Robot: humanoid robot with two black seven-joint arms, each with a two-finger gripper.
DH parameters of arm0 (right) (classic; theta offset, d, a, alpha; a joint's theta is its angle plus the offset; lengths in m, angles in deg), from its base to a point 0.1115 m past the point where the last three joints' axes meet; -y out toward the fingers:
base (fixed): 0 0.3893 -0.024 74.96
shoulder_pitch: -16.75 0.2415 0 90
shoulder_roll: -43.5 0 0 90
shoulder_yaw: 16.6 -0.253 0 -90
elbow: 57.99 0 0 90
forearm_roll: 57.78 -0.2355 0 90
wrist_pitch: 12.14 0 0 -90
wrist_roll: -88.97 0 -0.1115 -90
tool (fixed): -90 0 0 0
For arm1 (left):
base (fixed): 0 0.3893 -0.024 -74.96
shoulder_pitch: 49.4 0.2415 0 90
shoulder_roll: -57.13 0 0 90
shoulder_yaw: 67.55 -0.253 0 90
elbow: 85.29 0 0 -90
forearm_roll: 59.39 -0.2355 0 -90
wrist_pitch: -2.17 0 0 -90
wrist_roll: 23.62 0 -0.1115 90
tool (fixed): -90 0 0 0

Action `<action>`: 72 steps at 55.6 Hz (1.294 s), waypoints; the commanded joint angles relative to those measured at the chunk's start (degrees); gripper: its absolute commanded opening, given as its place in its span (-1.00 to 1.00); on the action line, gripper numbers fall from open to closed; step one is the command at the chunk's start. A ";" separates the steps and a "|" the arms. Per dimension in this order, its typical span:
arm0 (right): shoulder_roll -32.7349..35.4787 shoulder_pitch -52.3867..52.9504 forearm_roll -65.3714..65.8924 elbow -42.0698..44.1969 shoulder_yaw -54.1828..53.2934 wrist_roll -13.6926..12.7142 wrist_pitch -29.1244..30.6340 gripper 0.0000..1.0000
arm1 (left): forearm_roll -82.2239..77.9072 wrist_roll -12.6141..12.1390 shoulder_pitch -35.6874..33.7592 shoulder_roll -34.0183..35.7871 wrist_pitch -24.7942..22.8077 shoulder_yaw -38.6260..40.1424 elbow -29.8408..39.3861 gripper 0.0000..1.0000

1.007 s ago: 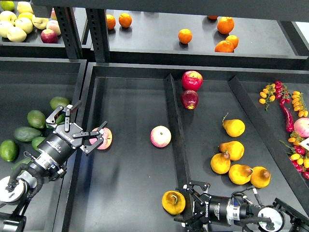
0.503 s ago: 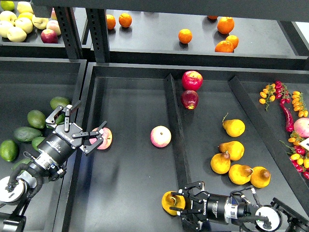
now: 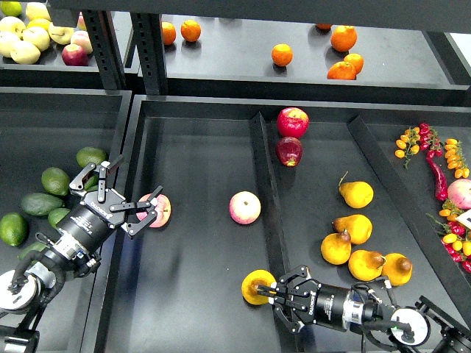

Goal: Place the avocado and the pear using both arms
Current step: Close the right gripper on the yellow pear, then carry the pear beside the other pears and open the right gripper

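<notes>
The pear (image 3: 255, 287), yellow-orange with a dark blotch, is at the front of the tray, just left of the centre divider (image 3: 266, 191). My right gripper (image 3: 274, 293) comes in from the right with its fingers closed on the pear's right side. Several dark green avocados (image 3: 55, 181) lie in the left bin. My left gripper (image 3: 126, 193) is open and empty above the wall between the left bin and the middle tray. A pink-yellow apple (image 3: 158, 211) lies just beyond its lower fingertips. No avocado is in it.
A second pink apple (image 3: 245, 207) lies mid-tray. Two red apples (image 3: 292, 122) sit at the back of the right compartment, and several pears (image 3: 355, 229) lie in it. Oranges (image 3: 282, 54) are on the back shelf. Chillies and small fruits (image 3: 438, 173) lie far right.
My right gripper has moved left and a little away from me and closed on the pear. The left arm has barely moved.
</notes>
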 commanded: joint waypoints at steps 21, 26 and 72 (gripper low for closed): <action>1.77 2.03 -3.35 -3.31 -8.51 0.00 0.00 -0.89 | 0.01 0.00 0.26 0.00 0.00 -0.01 0.08 0.99; 2.21 2.03 -3.44 -3.31 -10.97 0.00 0.00 -0.89 | 0.01 0.00 0.26 0.00 0.00 -0.01 -0.01 0.99; 13.72 -11.59 -4.85 -1.47 -12.91 0.00 0.00 -0.87 | -0.17 0.00 0.61 0.00 0.00 -0.63 0.08 0.99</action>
